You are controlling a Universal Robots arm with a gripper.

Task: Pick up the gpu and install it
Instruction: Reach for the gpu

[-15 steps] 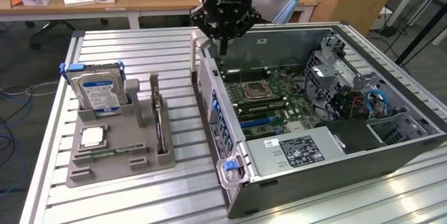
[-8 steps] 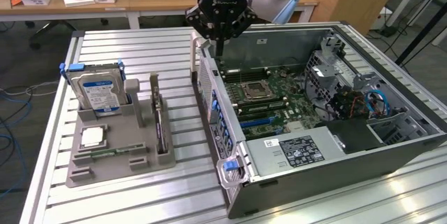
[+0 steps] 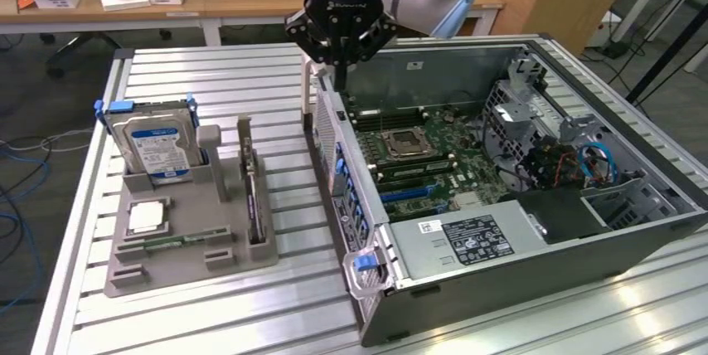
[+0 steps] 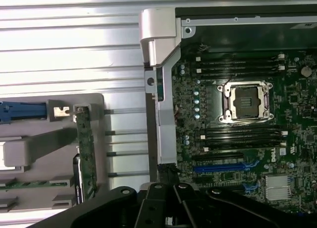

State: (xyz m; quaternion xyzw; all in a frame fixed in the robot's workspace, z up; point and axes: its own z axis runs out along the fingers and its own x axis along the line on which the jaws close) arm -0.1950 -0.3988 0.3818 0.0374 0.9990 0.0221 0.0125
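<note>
The gpu is a thin dark card standing on edge in a slot of the grey holder, at the exterior view's left. In the wrist view the gpu appears edge-on as a narrow strip in the same holder. My gripper hangs shut and empty above the far end of the open computer case's left wall, well apart from the gpu. The black fingers sit together over the case edge. Inside the case lies the motherboard with a blue slot.
A blue-labelled hard drive stands at the holder's back, with a small chip and a green memory stick in front. The open case covers the slatted table's right half. Desks with clutter stand behind.
</note>
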